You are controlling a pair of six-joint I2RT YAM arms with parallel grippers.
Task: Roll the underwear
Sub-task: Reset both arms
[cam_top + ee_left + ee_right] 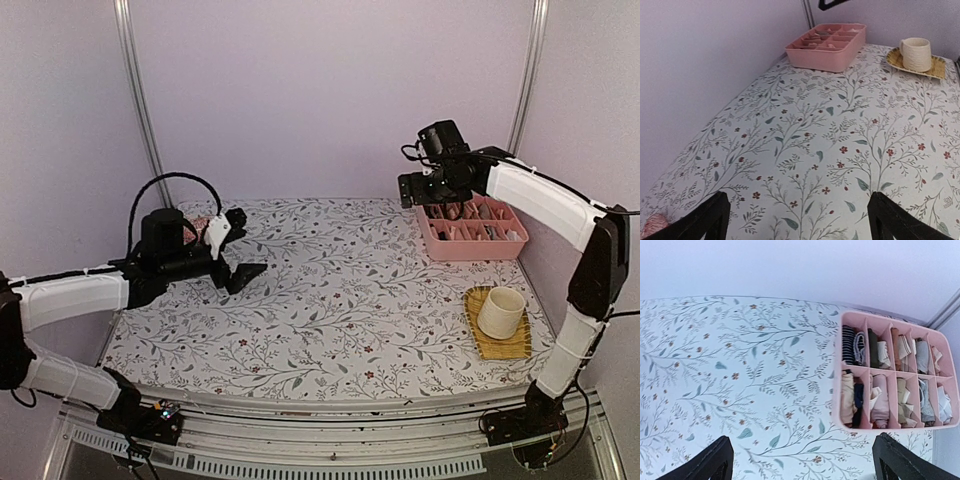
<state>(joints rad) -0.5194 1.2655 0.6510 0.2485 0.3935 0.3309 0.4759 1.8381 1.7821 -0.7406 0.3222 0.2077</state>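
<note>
With its fingers spread and empty, the right tool (802,457) hangs over the pink tray (836,400), where the navy striped underwear (850,345) sits rolled in the compartment just ahead, seemingly stowed; the left tool (797,217), equally spread, moves above the worktop (805,125).

Wide-spread left pincer (801,220), right pincer (802,460)

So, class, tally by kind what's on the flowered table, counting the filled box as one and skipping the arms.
Pink divided box: 1
Cream mug: 1
Yellow woven tray: 1
Pink item, mostly out of view: 1
Total: 4
</note>
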